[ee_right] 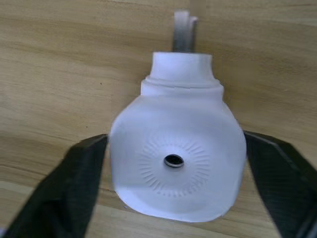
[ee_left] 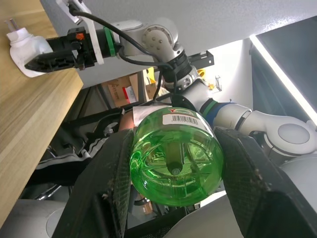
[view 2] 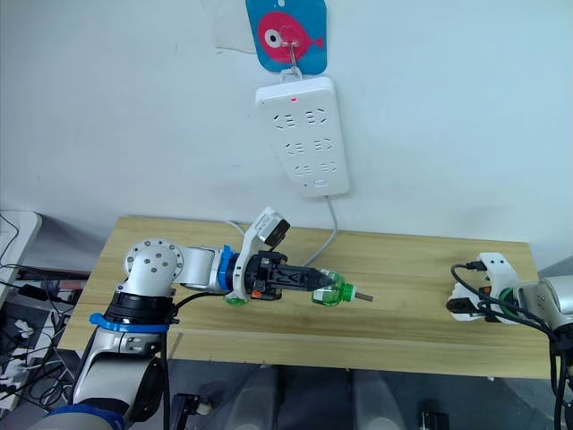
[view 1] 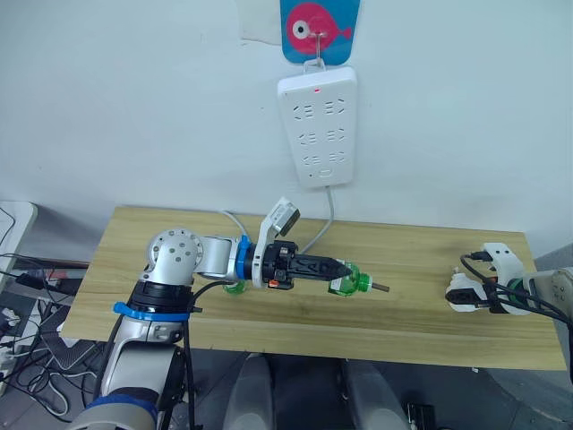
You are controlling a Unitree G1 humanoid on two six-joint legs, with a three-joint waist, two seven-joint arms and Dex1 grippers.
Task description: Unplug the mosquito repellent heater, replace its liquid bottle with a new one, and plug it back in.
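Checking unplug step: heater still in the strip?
Out. Heater sits between the right pincer's fingers on the table; strip sockets look bare.

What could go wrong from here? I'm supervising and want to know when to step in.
1. The left gripper holds the green bottle sideways by its round body; it could slip or roll free above the table.
2. The wick tip sticks out bare and could bend if it misses the opening.
3. The heater lies between the right gripper's open fingers near the table's right end; a nudge might push it off.
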